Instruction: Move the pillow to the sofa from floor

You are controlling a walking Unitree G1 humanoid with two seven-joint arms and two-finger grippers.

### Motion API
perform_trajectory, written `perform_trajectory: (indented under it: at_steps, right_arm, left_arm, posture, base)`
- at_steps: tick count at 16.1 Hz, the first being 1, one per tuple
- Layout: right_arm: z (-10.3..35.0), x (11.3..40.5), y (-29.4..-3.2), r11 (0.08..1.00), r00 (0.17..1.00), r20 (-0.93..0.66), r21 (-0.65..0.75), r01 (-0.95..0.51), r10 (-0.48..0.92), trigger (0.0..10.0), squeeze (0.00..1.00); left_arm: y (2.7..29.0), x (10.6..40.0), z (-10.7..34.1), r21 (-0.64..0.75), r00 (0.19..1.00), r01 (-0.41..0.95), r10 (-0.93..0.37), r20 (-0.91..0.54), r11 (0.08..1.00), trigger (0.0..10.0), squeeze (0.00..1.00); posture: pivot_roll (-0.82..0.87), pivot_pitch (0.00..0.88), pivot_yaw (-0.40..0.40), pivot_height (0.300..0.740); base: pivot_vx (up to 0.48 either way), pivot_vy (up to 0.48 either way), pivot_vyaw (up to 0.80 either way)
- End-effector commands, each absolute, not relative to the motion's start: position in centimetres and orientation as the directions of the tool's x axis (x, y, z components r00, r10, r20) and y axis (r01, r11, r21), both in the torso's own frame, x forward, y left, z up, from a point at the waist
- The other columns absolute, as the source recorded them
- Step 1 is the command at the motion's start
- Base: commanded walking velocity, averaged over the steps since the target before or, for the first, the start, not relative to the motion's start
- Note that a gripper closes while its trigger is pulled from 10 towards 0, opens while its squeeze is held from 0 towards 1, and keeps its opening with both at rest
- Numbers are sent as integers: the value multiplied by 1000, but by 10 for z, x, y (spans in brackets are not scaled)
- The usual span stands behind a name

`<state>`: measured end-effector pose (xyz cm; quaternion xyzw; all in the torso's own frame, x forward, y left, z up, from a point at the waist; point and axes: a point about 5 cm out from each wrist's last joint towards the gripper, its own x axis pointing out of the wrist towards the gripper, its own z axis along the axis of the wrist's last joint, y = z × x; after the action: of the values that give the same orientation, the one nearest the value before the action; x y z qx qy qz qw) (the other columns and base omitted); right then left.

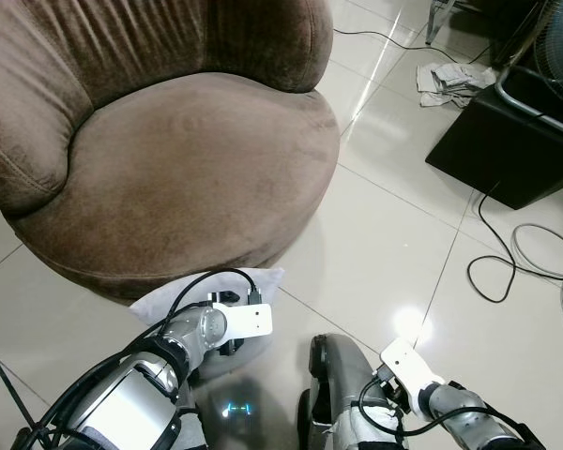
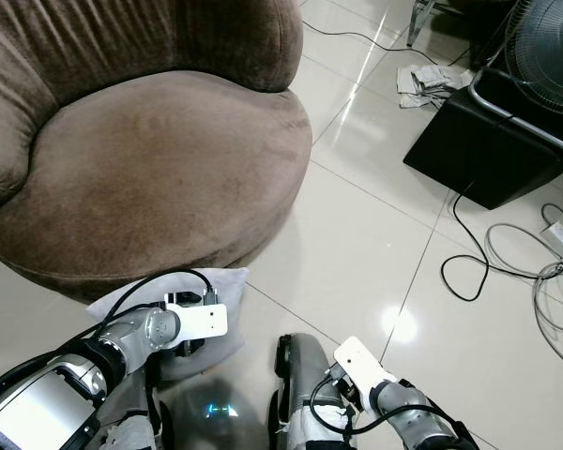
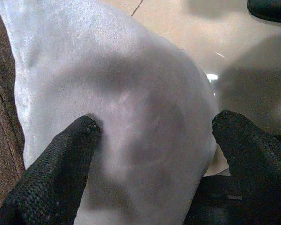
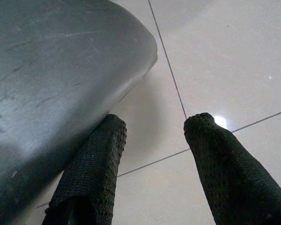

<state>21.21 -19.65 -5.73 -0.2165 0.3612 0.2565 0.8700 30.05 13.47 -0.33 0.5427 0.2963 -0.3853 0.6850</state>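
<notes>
Your left gripper (image 3: pixel 152 136) spreads its black fingers wide against the pale grey fabric pillow (image 3: pixel 117 98), which lies on the glossy tiled floor (image 1: pixel 394 234) touching the round brown suede sofa (image 1: pixel 169 150). Your right gripper (image 4: pixel 154 136) hangs open above the tiles.

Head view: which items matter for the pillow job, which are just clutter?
Job:
- pillow, on the floor against the sofa base
- sofa, brown, seat bare
- left gripper, open, fingers straddling the pillow

Clutter:
- black box
- cables on the tiles
- crumpled cloth
- fan
- right gripper, open over bare floor
</notes>
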Motion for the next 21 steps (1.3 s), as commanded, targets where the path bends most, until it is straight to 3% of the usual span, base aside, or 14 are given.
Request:
perform_trajectory:
  at_steps: [1, 2, 3, 4, 7, 8, 10, 11, 12, 17, 21]
  right_arm:
    - [-61, 208, -191, 771, 588, -751, -171, -613, 301, 10000, 0]
    - [-61, 209, -189, 772, 588, -752, -171, -612, 299, 10000, 0]
    - [-61, 211, -186, 784, 588, -755, -164, -598, 290, 10000, 0]
    - [-61, 214, -181, 807, 596, -751, -149, -571, 283, 10000, 0]
    - [-59, 219, -172, 829, 618, -731, -131, -543, 289, 10000, 0]
    - [-58, 222, -170, 849, 634, -720, -120, -515, 283, 10000, 0]
    - [-57, 225, -166, 865, 644, -714, -108, -489, 275, 10000, 0]
    - [-19, 273, -138, 832, 709, -590, -109, -544, 386, 10000, 0]
    - [-6, 285, -130, 820, 722, -552, -111, -561, 418, 10000, 0]
    - [2, 295, -115, 805, 726, -544, -146, -575, 420, 10000, 0]
    - [4, 292, -127, 821, 746, -511, -126, -557, 428, 10000, 0]
  left_arm:
    - [134, 299, -5, 506, 520, 854, -206, -829, 117, 10000, 0]
    - [136, 299, -5, 508, 522, 853, -202, -829, 118, 10000, 0]
    - [120, 321, 25, 531, 654, 754, -364, -663, 386, 10000, 0]
    - [122, 345, 72, 416, 829, 556, -439, -346, 720, 10000, 0]
    - [148, 344, 80, 258, 905, 410, -356, -231, 875, 10000, 0]
    - [164, 339, 78, 171, 943, 303, -268, -198, 938, 10000, 0]
    - [178, 336, 74, 64, 972, 169, -155, -177, 984, 10000, 0]
    - [183, 335, 71, 56, 977, 128, -116, -179, 990, 10000, 0]
    - [183, 334, 71, 53, 978, 119, -108, -177, 991, 10000, 0]
    - [169, 329, 65, 40, 966, 164, -152, -210, 986, 10000, 0]
    - [167, 323, 58, 88, 958, 180, -154, -241, 980, 10000, 0]
  posture:
    - [-5, 187, -143, 598]
    - [18, 161, -143, 598]
    - [33, 132, -137, 598]
    - [46, 100, -131, 598]
    - [55, 61, -118, 598]
    - [59, 31, -107, 608]
    - [63, 6, -100, 628]
    - [66, 0, -95, 643]
    - [66, 0, -95, 648]
    - [57, 0, -88, 695]
    - [49, 0, -87, 695]
  base:
    - [0, 0, 0]
    - [0, 0, 0]
    - [0, 0, 0]
    - [0, 0, 0]
    - [0, 0, 0]
    - [0, 0, 0]
    - [0, 0, 0]
    - [0, 0, 0]
    - [0, 0, 0]
    - [0, 0, 0]
    - [0, 0, 0]
